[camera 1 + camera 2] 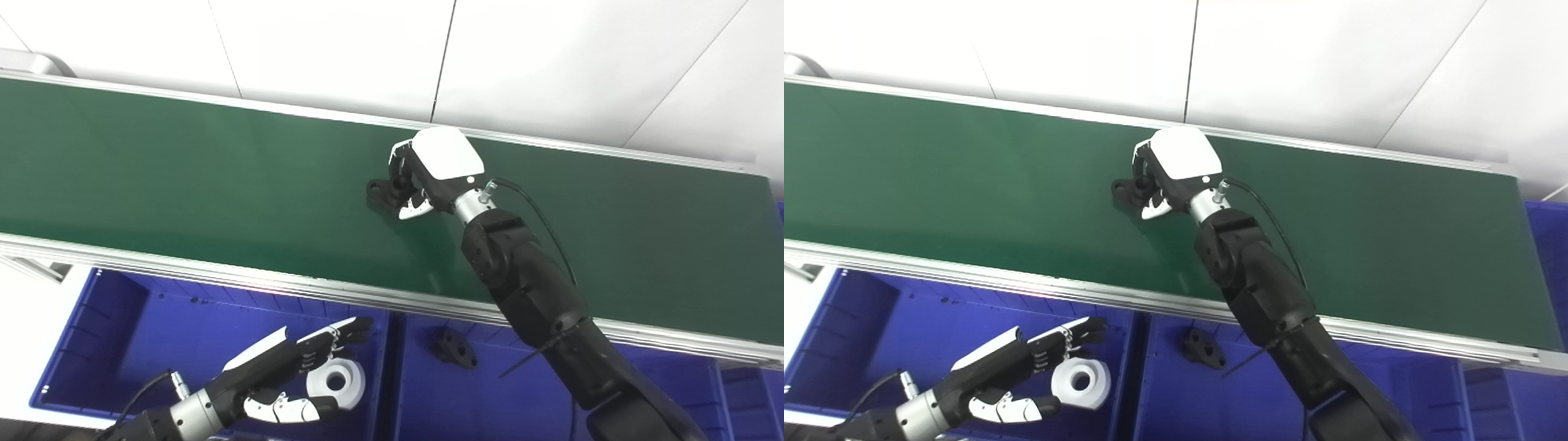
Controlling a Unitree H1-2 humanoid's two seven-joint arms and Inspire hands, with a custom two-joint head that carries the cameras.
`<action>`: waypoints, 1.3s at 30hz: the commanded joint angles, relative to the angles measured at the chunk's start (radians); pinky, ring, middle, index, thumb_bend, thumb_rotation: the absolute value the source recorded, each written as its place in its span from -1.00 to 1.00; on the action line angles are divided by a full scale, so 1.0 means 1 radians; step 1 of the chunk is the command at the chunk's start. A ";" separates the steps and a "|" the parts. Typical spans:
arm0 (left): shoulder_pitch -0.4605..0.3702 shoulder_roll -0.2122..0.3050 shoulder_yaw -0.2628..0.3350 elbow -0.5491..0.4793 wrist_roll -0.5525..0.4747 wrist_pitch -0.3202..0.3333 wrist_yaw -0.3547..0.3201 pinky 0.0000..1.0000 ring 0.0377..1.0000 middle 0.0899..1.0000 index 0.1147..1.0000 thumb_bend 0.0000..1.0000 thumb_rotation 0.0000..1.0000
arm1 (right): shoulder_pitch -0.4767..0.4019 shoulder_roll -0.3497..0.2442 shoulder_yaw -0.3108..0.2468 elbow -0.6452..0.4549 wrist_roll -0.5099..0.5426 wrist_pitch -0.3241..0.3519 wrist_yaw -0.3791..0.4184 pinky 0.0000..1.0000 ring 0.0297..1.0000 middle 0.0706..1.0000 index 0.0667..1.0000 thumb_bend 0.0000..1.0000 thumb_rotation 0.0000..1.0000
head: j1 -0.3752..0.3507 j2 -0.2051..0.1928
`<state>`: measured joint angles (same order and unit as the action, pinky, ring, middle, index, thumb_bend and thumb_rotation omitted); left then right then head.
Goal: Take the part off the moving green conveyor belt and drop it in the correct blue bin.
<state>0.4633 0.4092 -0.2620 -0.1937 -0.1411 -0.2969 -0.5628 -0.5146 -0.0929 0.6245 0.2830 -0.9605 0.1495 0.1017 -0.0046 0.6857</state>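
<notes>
A small black part (381,190) lies on the green conveyor belt (184,171) near its middle. My right hand (422,174) reaches over the belt with its fingers curled around the part's right end, and the part still rests on the belt. My left hand (294,373) hovers open over the left blue bin (110,331), fingers spread, holding nothing. A white ring-shaped part (337,383) lies in that bin just beside the left hand. Another black part (454,349) sits in the middle blue bin (441,398).
The belt's aluminium front rail (245,278) runs between the belt and the bins. A white wall stands behind the belt. A further blue bin (1543,245) shows at the far right edge.
</notes>
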 commanded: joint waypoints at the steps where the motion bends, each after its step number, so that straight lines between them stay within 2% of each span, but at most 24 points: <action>1: -0.005 0.020 0.001 -0.007 -0.016 -0.014 -0.005 0.81 0.93 0.98 0.94 -0.12 0.06 | -0.018 0.009 -0.023 -0.061 0.002 0.020 0.003 0.04 -0.03 -0.06 -0.16 0.03 -1.00 | -0.002 0.000; 8: -0.017 0.022 0.001 0.004 -0.013 -0.017 -0.010 0.81 0.93 0.98 0.93 -0.12 0.08 | 0.003 0.004 -0.053 -0.124 -0.007 0.009 -0.001 0.01 -0.09 -0.02 -0.17 0.03 -1.00 | -0.007 -0.004; 13: -0.020 0.028 0.003 -0.004 -0.006 -0.008 -0.008 0.80 0.93 0.98 0.93 -0.12 0.09 | 0.007 -0.003 -0.052 -0.162 -0.039 0.035 0.049 0.07 -0.09 0.00 -0.16 0.03 -1.00 | -0.013 -0.001; 23: -0.030 0.037 0.002 0.000 -0.027 -0.004 -0.021 0.83 0.95 0.99 0.95 -0.12 0.08 | 0.029 -0.017 -0.065 -0.258 -0.066 0.064 0.146 -0.07 -0.15 -0.04 -0.10 0.04 -1.00 | -0.042 0.009; 28: -0.038 0.039 0.002 0.002 -0.013 -0.004 -0.021 0.84 0.95 0.99 0.95 -0.13 0.11 | 0.063 -0.019 -0.081 -0.321 -0.082 0.074 0.187 0.08 -0.06 -0.03 -0.17 0.03 -1.00 | -0.053 0.012; 31: -0.044 0.038 0.002 0.009 -0.010 -0.013 -0.021 0.83 0.94 0.99 0.95 -0.14 0.13 | 0.084 -0.018 -0.085 -0.351 -0.095 0.079 0.214 -0.04 -0.13 -0.01 -0.14 0.03 -1.00 | -0.062 0.013; 36: -0.053 0.039 -0.002 0.026 -0.035 -0.023 -0.036 0.86 0.97 1.00 0.96 -0.17 0.09 | 0.108 -0.023 -0.076 -0.382 -0.133 0.071 0.258 0.17 -0.04 -0.02 -0.19 0.03 -1.00 | -0.073 0.014; 39: -0.059 0.038 -0.001 0.030 -0.047 -0.021 -0.042 0.86 0.97 1.00 0.97 -0.18 0.10 | 0.126 -0.014 -0.083 -0.411 -0.148 0.080 0.283 0.21 -0.04 -0.01 -0.19 0.03 -1.00 | -0.085 0.018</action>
<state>0.4070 0.4325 -0.2642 -0.1565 -0.1629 -0.2944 -0.6003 -0.3720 -0.1188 0.5510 -0.0811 -1.0969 0.2028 0.3864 -0.0828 0.7010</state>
